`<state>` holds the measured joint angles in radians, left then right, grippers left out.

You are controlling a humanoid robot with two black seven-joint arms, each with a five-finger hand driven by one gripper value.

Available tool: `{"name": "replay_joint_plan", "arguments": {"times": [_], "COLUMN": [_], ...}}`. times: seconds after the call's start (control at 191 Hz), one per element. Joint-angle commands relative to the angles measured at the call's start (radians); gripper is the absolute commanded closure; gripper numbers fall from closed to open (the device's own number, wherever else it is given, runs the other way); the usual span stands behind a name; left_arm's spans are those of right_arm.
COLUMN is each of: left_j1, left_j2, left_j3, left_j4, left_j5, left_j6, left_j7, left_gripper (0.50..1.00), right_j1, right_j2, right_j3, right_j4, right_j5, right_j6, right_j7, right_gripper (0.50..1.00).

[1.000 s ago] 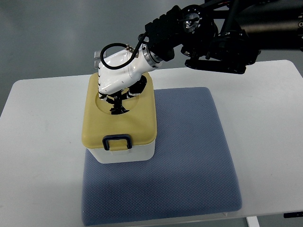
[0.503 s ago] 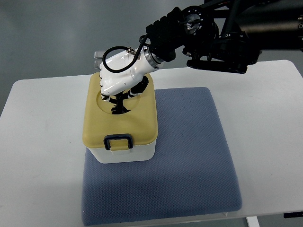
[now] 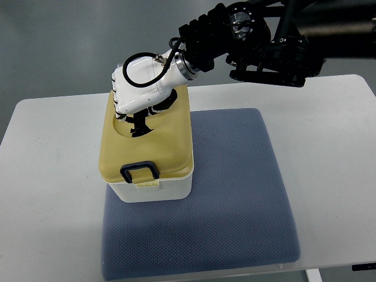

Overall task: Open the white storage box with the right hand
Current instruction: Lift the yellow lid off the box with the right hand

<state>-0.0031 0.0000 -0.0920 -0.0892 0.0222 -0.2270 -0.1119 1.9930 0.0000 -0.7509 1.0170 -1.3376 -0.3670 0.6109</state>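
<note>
Resting on the white table, a blue mat carries the white storage box at its left edge, tan lid on top and latch facing the camera. With the right hand set over the lid's recessed handle, fingers curled down around it, a straight, steady upward pull looks best, so the box doesn't tip or slide.

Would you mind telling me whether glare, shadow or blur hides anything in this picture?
Top view: sharp, evenly lit, no blur. The right hand shows soft highlights, no blown-out glare. Its shadow darkens the lid recess, but the fingers there stay visible.
</note>
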Motion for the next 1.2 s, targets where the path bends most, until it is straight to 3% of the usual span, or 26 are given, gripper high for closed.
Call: {"name": "replay_joint_plan", "arguments": {"times": [0.0, 0.419, 0.686, 1.194], "left_j1": [0.000, 0.000, 0.000, 0.000], "left_j2": [0.000, 0.000, 0.000, 0.000], "left_j3": [0.000, 0.000, 0.000, 0.000], "left_j4": [0.000, 0.000, -0.001, 0.000], "left_j5": [-0.001, -0.001, -0.001, -0.001], "left_j6": [0.000, 0.000, 0.000, 0.000], "left_j7": [0.000, 0.000, 0.000, 0.000], "left_gripper": [0.500, 0.500, 0.500, 0.500], "right_j1": [0.009, 0.041, 0.047, -0.039], "right_j2": [0.000, -0.017, -0.115, -0.397], "right_j3": [0.004, 0.019, 0.058, 0.101], "right_j4": [0.000, -0.002, 0.000, 0.049], "right_j5": [0.001, 0.009, 0.003, -0.006], "right_j6": [-0.009, -0.013, 0.003, 0.005], "right_j7": [0.000, 0.000, 0.000, 0.000], "right_gripper": [1.000, 1.000, 1.000, 1.000]}}
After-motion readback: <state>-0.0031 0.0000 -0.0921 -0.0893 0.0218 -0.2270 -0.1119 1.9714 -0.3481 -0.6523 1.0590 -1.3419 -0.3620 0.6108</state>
